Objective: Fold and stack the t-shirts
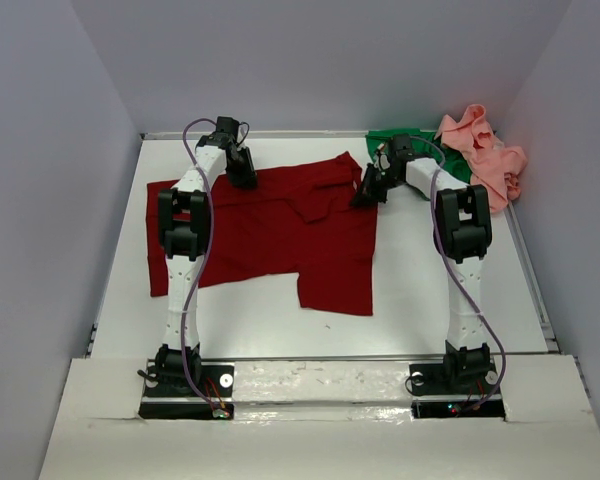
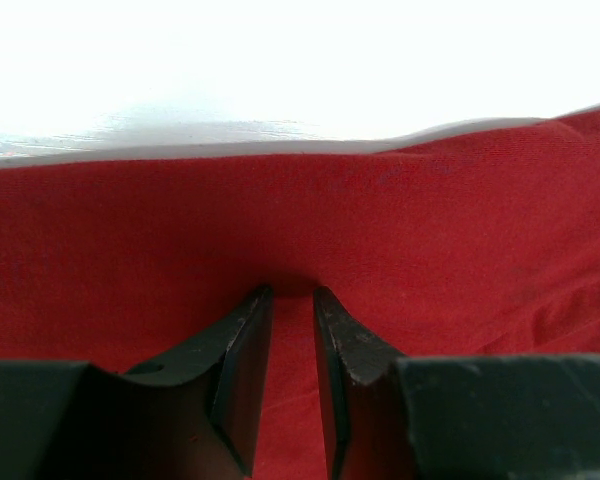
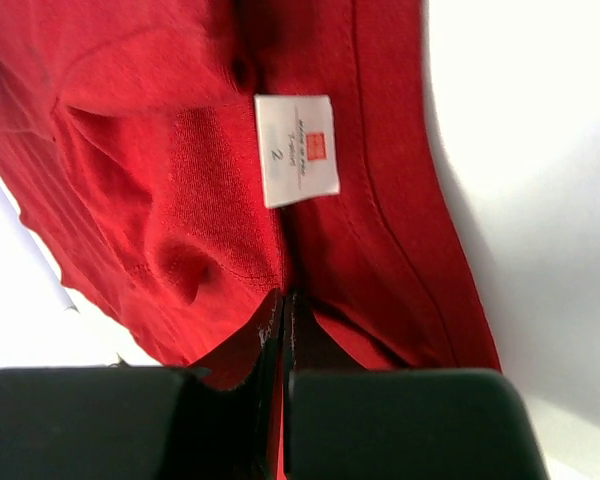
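Pale walls (image 1: 50, 200) box in a white table (image 1: 430, 290) on three sides. On the table the red shirt (image 1: 270, 235) lies spread across the middle, mostly flat. Its right part reaches nearer the arms' bases than its left part, and a fold runs through its centre. The green shirt (image 1: 405, 137) sits crumpled in the far right corner, mostly hidden behind the right arm. The pink shirt (image 1: 490, 160) is bunched just beside it, against the right wall. Both are apart from the red shirt.

The left hand (image 1: 243, 172) is down at the far edge of the red shirt, left of centre. In its wrist view the fingers (image 2: 245, 340) stand a little apart with their tips on the red cloth, which dips into shadow at that spot. Red shows in the narrow gap, and I cannot tell whether any cloth is caught between them.

The right hand (image 1: 366, 192) is at the shirt's far right edge. In its wrist view the fingers are pressed together, pinching the red cloth along a seamed edge. A white label (image 3: 296, 150) sewn inside the shirt lies just beyond the fingertips, and bare table shows on both sides of the cloth.
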Robot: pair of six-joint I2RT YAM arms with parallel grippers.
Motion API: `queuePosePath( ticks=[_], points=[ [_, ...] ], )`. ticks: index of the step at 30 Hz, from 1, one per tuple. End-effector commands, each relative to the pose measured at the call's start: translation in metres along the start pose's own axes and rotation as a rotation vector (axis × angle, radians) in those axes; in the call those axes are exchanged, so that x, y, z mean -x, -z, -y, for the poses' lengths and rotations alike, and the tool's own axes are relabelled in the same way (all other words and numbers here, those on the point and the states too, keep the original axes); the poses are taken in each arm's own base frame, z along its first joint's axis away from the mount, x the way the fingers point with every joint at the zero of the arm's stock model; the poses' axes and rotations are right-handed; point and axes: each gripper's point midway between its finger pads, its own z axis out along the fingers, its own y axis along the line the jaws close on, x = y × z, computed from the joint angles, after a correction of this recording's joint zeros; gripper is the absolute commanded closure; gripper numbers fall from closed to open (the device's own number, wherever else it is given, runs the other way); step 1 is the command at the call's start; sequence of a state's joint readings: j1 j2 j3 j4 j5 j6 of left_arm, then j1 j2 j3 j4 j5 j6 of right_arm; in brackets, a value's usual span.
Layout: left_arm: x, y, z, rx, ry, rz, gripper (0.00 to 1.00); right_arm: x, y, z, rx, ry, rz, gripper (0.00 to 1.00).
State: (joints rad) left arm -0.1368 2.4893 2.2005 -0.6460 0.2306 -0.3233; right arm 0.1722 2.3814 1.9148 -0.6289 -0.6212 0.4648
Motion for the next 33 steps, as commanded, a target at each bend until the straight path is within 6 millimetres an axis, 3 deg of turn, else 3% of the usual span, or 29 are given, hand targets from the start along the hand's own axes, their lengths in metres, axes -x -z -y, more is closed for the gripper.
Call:
queuePosePath(
  ticks=[1,14,33],
  points=[
    [-0.021,0.006,-0.02,0.086,-0.007,-0.069,0.62,0.008,0.035,-0.035,0.011,0.068,0.054,1.0],
    [-0.021,0.005,-0.02,0.088,-0.008,-0.07,0.62,0.004,0.052,-0.036,-0.052,0.069,0.036,1.0],
    [-0.02,0.003,-0.019,0.083,-0.008,-0.072,0.62,-0.024,0.061,-0.022,-0.122,0.028,-0.04,1.0]
  ],
)
